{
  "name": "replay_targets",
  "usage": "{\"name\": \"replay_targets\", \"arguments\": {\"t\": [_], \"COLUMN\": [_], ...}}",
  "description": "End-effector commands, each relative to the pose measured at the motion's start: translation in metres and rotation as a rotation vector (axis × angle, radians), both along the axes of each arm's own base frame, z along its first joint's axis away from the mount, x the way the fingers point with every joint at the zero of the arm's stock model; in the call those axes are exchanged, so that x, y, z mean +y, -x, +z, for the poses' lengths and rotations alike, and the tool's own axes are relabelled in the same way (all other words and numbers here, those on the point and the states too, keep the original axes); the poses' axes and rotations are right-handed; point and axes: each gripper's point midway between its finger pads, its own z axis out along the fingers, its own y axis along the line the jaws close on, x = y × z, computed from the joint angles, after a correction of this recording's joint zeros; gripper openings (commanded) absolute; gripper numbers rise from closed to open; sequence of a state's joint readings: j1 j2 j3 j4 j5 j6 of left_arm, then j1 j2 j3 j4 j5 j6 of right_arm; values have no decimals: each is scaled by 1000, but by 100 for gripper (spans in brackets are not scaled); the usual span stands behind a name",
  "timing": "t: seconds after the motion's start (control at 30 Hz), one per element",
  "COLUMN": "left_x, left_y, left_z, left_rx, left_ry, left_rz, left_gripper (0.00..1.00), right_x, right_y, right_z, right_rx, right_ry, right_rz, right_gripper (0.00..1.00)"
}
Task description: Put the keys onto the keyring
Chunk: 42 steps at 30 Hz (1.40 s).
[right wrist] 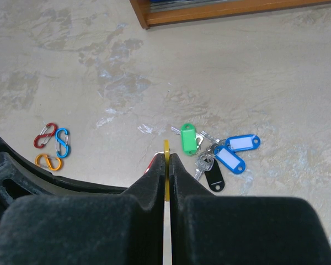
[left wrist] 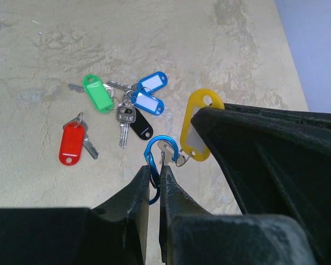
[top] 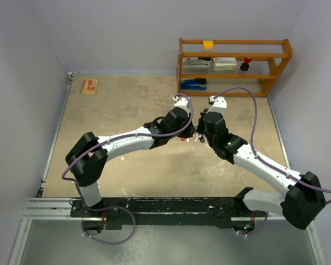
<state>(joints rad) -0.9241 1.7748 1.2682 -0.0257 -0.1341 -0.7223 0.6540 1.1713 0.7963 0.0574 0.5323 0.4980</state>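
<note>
Both clenched, left hand point(left wrist: 156, 169) on blue keyring point(left wrist: 157, 138), right hand point(right wrist: 166, 158) on yellow tag point(left wrist: 194, 132)

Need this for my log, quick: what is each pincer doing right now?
The left pincer is closed on the blue clip.
The right pincer is closed on the yellow key tag.

I'm pinching the yellow tag point(right wrist: 166, 147) edge-on in my right tool point(right wrist: 166, 161); the keys point(right wrist: 204, 162) are lying right of centre, coloured clips point(right wrist: 62, 142) sitting at left.
</note>
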Motion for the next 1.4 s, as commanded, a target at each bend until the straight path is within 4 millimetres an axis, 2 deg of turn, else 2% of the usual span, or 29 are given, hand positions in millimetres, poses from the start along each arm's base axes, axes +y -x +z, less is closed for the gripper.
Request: {"name": "replay_targets", "arguments": {"t": [0.0, 0.83, 1.37], "left_x": [-10, -9, -9], "left_y": [-2, -1, 8], "left_z": [38, 46, 49], "left_rx": [-51, -61, -53], "left_ry": [79, 100, 108], "left_rz": [-9, 0, -32], "left_gripper": [0, 0, 0], "right_x": [-3, -2, -9], "right_y": [-4, -5, -6], "right_z": [5, 4, 3], "right_rx": [-25, -19, -20], "right_ry": [-7, -10, -3], "right_rz": [-25, -26, -46], "right_gripper": [0, 0, 0]}}
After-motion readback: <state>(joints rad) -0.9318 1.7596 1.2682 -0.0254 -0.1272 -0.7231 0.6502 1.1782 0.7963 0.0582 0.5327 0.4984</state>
